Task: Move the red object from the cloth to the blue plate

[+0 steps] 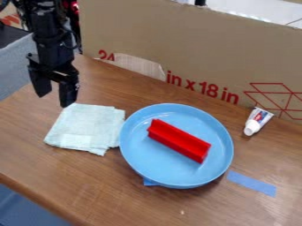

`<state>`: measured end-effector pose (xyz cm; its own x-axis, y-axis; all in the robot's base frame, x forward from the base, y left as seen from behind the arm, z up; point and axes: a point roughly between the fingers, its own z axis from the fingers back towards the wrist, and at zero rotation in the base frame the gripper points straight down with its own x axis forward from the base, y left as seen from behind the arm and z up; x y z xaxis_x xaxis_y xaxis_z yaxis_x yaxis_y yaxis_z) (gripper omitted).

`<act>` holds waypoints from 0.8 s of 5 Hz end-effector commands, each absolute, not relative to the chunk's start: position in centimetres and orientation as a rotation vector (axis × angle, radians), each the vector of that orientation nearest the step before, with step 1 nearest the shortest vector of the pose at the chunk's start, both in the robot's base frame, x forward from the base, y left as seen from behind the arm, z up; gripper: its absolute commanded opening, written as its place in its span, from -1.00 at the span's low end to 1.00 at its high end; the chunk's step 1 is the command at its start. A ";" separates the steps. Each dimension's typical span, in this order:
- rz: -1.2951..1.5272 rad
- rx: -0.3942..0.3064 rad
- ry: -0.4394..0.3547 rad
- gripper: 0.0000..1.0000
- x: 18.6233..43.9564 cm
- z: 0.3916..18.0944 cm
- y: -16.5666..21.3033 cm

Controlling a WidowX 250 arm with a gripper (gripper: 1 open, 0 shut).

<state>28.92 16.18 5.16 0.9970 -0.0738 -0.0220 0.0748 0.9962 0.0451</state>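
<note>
Cardboard box, white tube, blue tape

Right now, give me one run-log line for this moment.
gripper: open, empty, above table beyond the cloth | red object: lying in blue plate | cloth: bare | task: placement looks done

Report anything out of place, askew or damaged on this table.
Nothing stands out. The red object lies inside the blue plate, the cloth lies flat beside it, bare, and the open gripper hangs clear of both.
</note>
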 end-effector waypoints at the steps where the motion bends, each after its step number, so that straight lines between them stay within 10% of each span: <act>1: -0.091 0.077 -0.070 1.00 29.6 7.5 15.5; 4: -0.114 0.054 -0.066 1.00 27.5 7.0 13.9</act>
